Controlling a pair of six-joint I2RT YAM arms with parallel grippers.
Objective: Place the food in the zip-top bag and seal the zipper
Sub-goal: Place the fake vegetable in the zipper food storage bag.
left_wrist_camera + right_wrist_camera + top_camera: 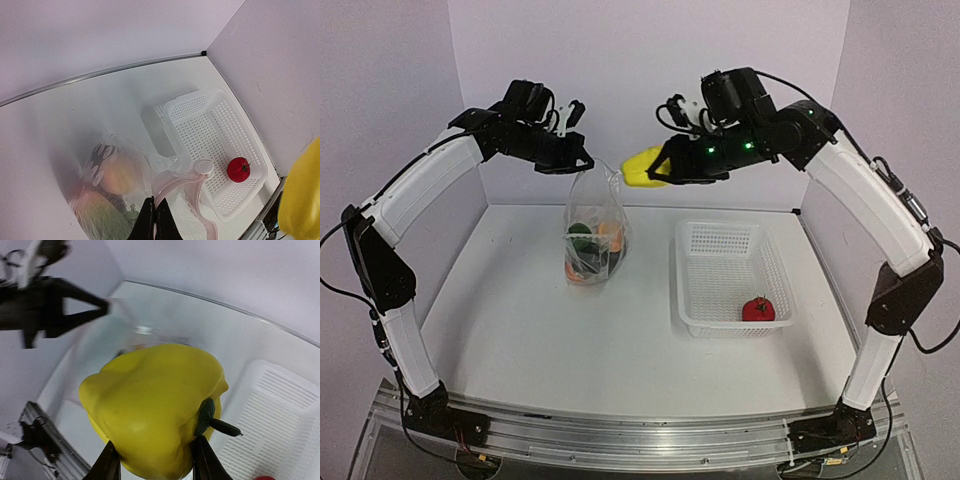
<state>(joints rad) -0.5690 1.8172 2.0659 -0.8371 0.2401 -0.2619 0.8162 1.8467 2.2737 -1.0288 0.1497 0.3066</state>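
Overhead, the left gripper [582, 160] pinches the top edge of the zip-top bag [595, 225], its fingers [152, 222] closed tight on the clear plastic. The bag hangs upright from that grip over the middle of the bench [520, 320], toward the far edge. Whether its bottom rests on the surface cannot be told. Toy food [588, 255] already sits in its lower half: a dark green round piece, with orange and red pieces beside and below it.

The right gripper [655, 172] is part-closed around a yellow pepper [642, 166] and holds it in the air just beside the bag's mouth, on the mouth's right side and level with the left gripper. In the right wrist view the pepper fills the space between the two fingers [107, 465], its green stalk turned toward the right one.

From the left wrist camera, the zipper [195, 192] shows as a pale pinkish strip curving away from the closed fingers along the bag's top.

A white perforated basket [682, 285] stands on the right half of the bench, well apart from the bag. A single red toy fruit [757, 309] with a green stalk lies in its near right corner.
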